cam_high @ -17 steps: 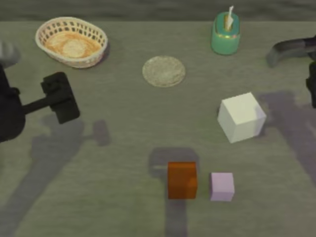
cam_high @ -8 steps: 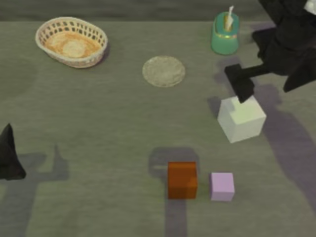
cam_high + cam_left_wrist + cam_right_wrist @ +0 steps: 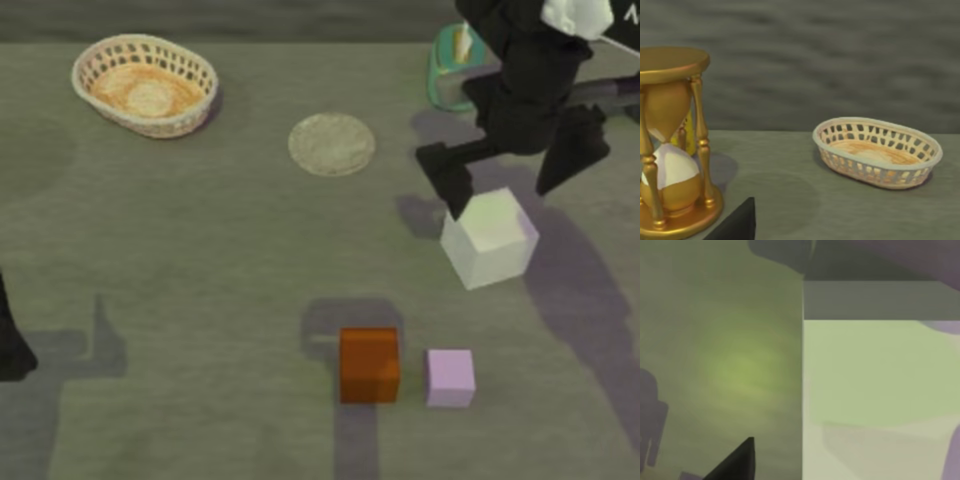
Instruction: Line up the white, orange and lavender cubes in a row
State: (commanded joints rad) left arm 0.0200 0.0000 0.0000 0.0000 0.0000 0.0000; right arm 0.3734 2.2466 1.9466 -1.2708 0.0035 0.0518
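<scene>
The large white cube [image 3: 490,240] sits at the right of the table. My right gripper [image 3: 505,170] hangs open just behind and above it, one finger off its far-left corner, the other to the right. In the right wrist view the white cube [image 3: 880,400] fills the right half of the frame close up, with one dark fingertip [image 3: 737,465] beside it. The orange cube [image 3: 369,365] and the small lavender cube [image 3: 450,377] stand side by side near the front, a small gap between them. My left arm [image 3: 10,345] is parked at the left edge, gripper open.
A wicker basket [image 3: 145,85] stands at the back left, also seen in the left wrist view [image 3: 877,152]. A round mat [image 3: 332,144] lies at the back centre. A teal holder [image 3: 445,75] is partly hidden by my right arm. A golden hourglass [image 3: 670,145] stands near the left gripper.
My right arm swung in from the right edge and now hovers over the white cube. My left arm pulled back to the left edge. The cubes have not moved.
</scene>
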